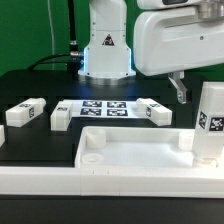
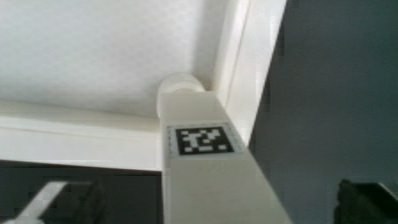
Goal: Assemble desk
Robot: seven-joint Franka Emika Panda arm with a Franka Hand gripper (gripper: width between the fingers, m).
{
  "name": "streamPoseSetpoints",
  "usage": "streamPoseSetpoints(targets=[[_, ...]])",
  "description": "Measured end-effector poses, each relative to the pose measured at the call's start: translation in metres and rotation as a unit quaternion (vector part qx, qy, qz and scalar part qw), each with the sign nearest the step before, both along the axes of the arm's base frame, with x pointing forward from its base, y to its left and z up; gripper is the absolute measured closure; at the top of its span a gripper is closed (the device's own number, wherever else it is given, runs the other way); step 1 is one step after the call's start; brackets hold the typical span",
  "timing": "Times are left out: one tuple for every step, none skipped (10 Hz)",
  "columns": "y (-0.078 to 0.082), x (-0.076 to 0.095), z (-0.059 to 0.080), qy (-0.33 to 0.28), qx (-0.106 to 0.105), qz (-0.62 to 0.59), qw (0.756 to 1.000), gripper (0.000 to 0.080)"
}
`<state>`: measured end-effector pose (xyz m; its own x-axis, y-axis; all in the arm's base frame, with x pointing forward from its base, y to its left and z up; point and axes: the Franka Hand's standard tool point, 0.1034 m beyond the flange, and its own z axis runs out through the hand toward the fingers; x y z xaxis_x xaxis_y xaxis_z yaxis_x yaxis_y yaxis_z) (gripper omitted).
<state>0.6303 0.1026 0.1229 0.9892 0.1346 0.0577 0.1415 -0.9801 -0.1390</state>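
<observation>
The white tabletop (image 1: pixel 130 152) lies tray-side up at the front; it also shows in the wrist view (image 2: pixel 98 60). One white tagged leg (image 1: pixel 210 125) stands upright in its corner socket at the exterior view's right, and the wrist view shows this leg (image 2: pixel 205 150) seated in the corner. Three more legs lie on the black table behind: two at the exterior view's left (image 1: pixel 27 112) (image 1: pixel 61 116) and one right of middle (image 1: pixel 153 111). My gripper (image 1: pixel 181 90) (image 2: pixel 210 205) is open, its dark fingers (image 2: pixel 365 200) standing apart on either side of the upright leg without touching it.
The marker board (image 1: pixel 105 107) lies flat between the loose legs. The robot base (image 1: pixel 107 50) stands behind it. A long white border bar (image 1: pixel 40 178) runs along the front edge below the tabletop.
</observation>
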Motion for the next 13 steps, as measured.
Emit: streamPoseSetpoints(targets=[[-0.0001,0.0,0.0,0.0,0.0,0.0,1.0,0.0151],[0.0,0.0006,0.0007,0.0,-0.003,-0.003,1.0,0.0151],[-0.0007,0.0042,0.0043,-0.004,-0.017,0.003,1.0,0.0151],[-0.0022,0.0059,0.0055,-0.008,-0.027,0.015,0.999,0.0151],[-0.0022,0.0063,0.0057,-0.01,-0.03,0.021,0.999,0.0151],[-0.0024,0.0068,0.0062,-0.011,-0.03,0.027,0.999,0.0151],[-0.0042,0.0071,0.0062,-0.011,-0.03,0.029,0.999,0.0151],[-0.0044,0.0069,0.0056,-0.011,-0.03,0.029,0.999,0.0151],[-0.0049,0.0068,0.0051,-0.01,-0.03,0.031,0.999,0.0276],[-0.0059,0.0063,0.0048,-0.01,-0.031,0.042,0.999,0.0413],[-0.0059,0.0064,0.0048,-0.01,-0.031,0.042,0.999,0.0413],[-0.0058,0.0064,0.0048,-0.01,-0.031,0.042,0.999,0.0511],[-0.0058,0.0064,0.0048,-0.01,-0.031,0.042,0.999,0.0511]])
